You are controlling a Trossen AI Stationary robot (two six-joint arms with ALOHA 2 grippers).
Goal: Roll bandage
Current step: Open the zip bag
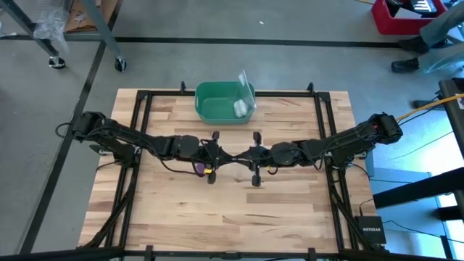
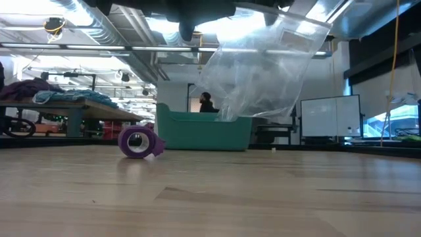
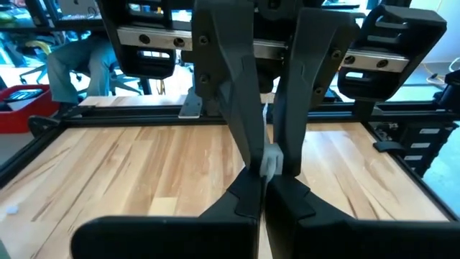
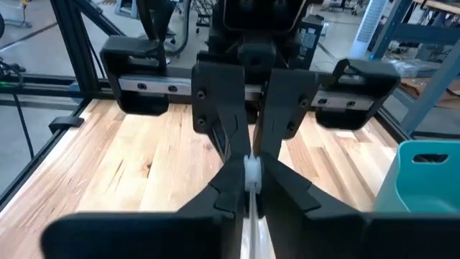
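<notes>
Bandage [image 2: 138, 141] lies rolled on table [image 1: 290, 217]; both grippers meet mid-air pinching a small white piece, left gripper [image 1: 217, 154] clamped, so I release gently.

Purple bandage [image 2: 138, 142], green bin [image 1: 225, 102]

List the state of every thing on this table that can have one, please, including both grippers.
Purple fabric bandage: rolled up, lying free, not held.
Green plastic bin: upright, open.
Small white roll: inside the bin.
Clear plastic bag: standing out of the bin.
Left gripper: shut, raised.
Right gripper: raised, tip facing the left one.
</notes>
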